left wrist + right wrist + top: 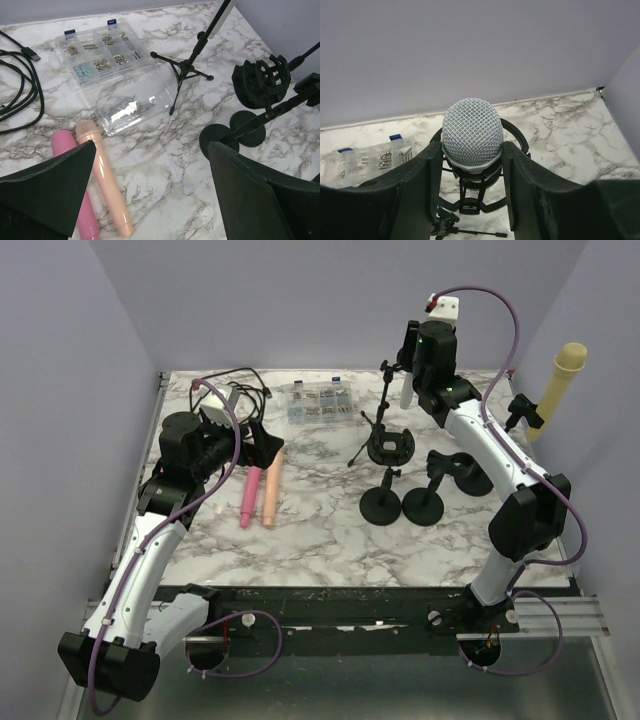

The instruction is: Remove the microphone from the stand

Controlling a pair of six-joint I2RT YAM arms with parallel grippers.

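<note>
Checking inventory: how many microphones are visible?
4. A pink plastic microphone and a peach plastic microphone lie side by side on the marble table; a silver mesh-headed microphone sits inside the right gripper; a cream microphone is clipped at far right. Others may be hidden.

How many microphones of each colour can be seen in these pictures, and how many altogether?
Pink microphone: 1
Peach microphone: 1
Yellow microphone: 1
Silver microphone: 1
Total: 4
</note>
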